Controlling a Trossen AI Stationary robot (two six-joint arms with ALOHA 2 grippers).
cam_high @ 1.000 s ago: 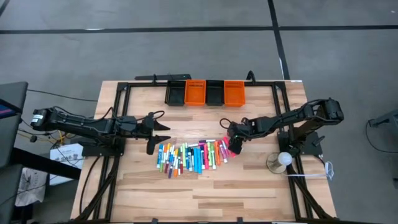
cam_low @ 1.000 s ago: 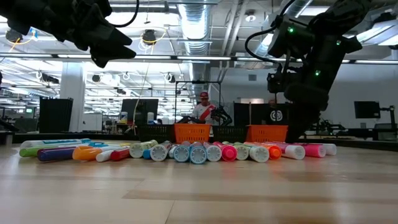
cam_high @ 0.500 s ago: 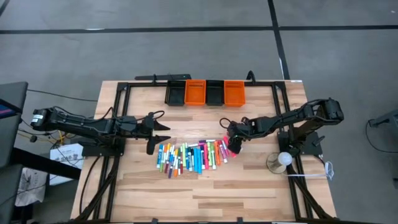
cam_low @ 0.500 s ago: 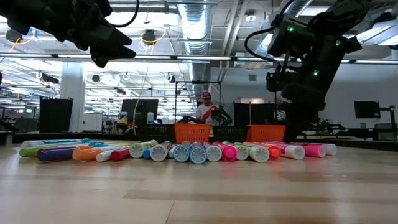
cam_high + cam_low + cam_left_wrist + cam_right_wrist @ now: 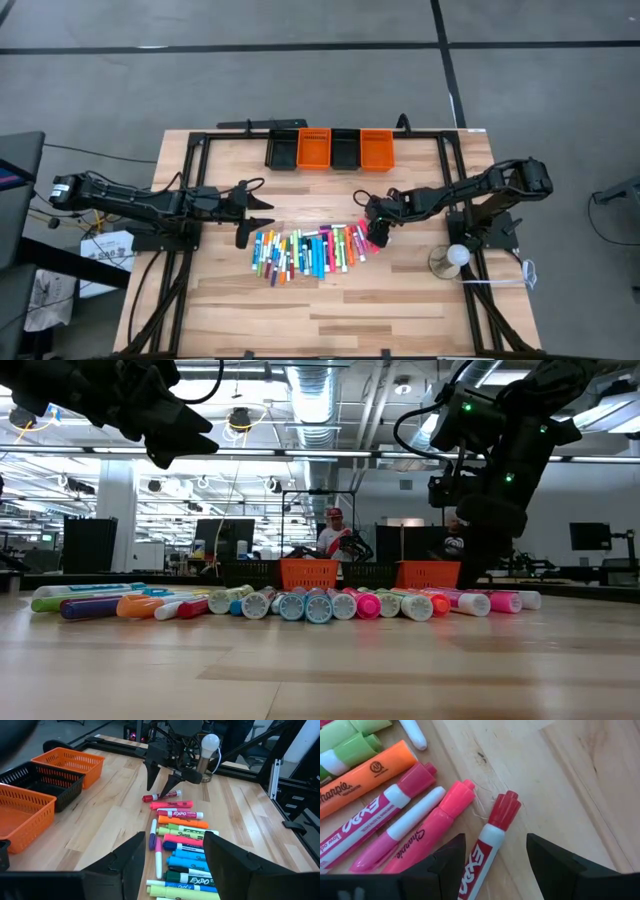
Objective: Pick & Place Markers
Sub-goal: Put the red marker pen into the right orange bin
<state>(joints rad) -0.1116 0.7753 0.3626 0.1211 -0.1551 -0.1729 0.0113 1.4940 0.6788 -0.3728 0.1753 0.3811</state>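
Note:
Several markers (image 5: 305,252) in mixed colours lie side by side in a row on the wooden table, also seen in the low view (image 5: 300,603). My right gripper (image 5: 372,232) hangs open, tilted steeply down, over the row's right end. A red marker (image 5: 492,835) lies flat on the table below the gap between its fingers and apart from them; the left wrist view shows this marker (image 5: 161,796) too. My left gripper (image 5: 255,218) is open and held above the table, left of the row, pointing toward it.
Two black and two orange bins (image 5: 330,148) stand in a row at the table's far edge. A small lamp with a white bulb (image 5: 455,257) stands near the right arm's base. Bare wood lies between the markers and the near edge.

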